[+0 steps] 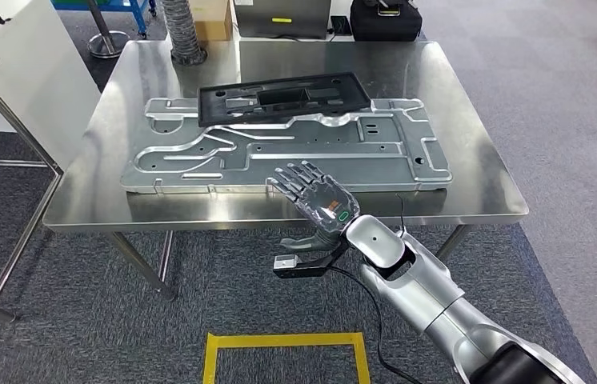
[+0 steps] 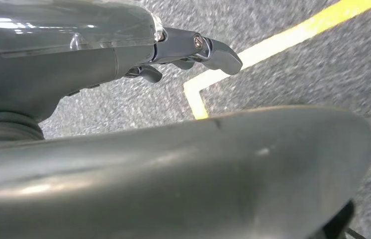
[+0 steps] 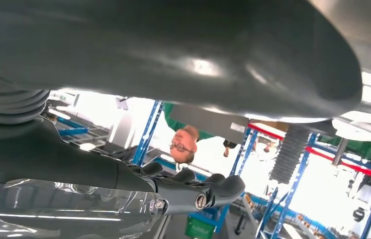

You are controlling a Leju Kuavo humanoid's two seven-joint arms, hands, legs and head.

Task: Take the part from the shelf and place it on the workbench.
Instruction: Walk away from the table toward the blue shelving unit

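Right hand (image 1: 315,194) spread above steel workbench (image 1: 471,160), grey carpet (image 1: 567,88)

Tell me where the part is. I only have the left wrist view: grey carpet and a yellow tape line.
Observer: The large silver stamped sheet-metal panel lies flat on the stainless steel workbench, seen in the head view.
Operator: Right hand on it?
Observer: The right hand is at the panel's near edge, fingers spread, holding nothing. I cannot tell whether it touches the metal.
Operator: Anything else on the bench?
Observer: A black rectangular plastic frame lies across the panel's far edge, overlapping it.
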